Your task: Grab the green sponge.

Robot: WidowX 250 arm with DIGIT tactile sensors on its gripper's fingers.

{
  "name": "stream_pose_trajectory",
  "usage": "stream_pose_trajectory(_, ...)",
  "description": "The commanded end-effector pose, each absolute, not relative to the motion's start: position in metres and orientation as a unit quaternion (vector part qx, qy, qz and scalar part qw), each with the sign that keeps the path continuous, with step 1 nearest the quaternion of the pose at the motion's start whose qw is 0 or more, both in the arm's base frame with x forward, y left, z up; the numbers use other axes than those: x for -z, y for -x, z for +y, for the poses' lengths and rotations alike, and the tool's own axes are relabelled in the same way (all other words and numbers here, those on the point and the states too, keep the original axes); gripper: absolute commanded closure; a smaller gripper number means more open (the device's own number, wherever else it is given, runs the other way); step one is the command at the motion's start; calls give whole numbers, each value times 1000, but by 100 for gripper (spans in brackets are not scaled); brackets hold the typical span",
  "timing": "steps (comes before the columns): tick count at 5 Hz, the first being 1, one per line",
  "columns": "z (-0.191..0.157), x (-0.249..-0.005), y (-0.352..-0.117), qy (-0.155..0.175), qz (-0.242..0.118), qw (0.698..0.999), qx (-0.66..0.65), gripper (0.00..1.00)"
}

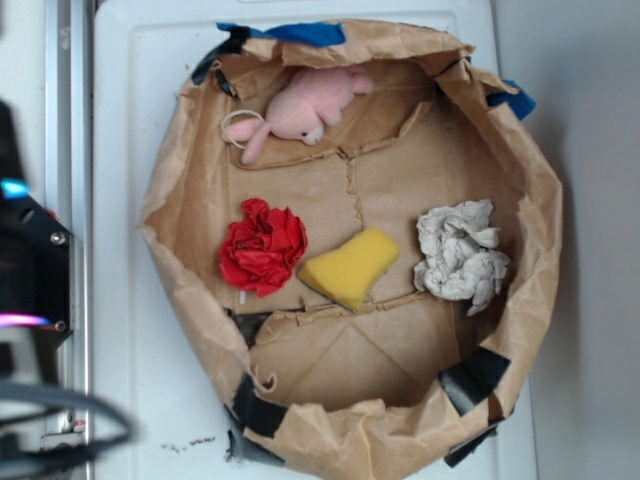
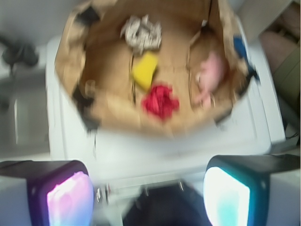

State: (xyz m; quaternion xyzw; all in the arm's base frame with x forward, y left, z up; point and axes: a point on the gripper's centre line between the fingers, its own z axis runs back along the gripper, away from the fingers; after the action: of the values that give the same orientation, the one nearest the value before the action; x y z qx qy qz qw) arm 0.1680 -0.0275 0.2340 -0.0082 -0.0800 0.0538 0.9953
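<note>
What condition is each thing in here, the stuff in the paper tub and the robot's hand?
yellow sponge: lying flat on the tub floor, untouched, apart from its neighbours.
red cloth ball: bunched up, resting beside the sponge.
paper ball: crumpled, sitting near the tub wall.
pink plush toy: lying on its side.
paper tub: open-topped, edges rolled down and taped.
hand: open, empty, outside the tub.

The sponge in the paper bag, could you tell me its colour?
Yellow, not green; the sponge shows best in the exterior view.
</note>
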Motion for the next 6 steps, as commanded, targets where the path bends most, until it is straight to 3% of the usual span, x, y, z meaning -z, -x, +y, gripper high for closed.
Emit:
stream_pose_trajectory(1,-39,-216,-217,-8,-91,995,-48,0)
stream_pose_trajectory(4,-6,-149,-249,3,-65,998,3,0)
stream_pose_trajectory(5,-13,-127,-259,4,-62,998,20,0)
stream_pose_trajectory(6,-22,-93,-262,7,-81,996,36,0)
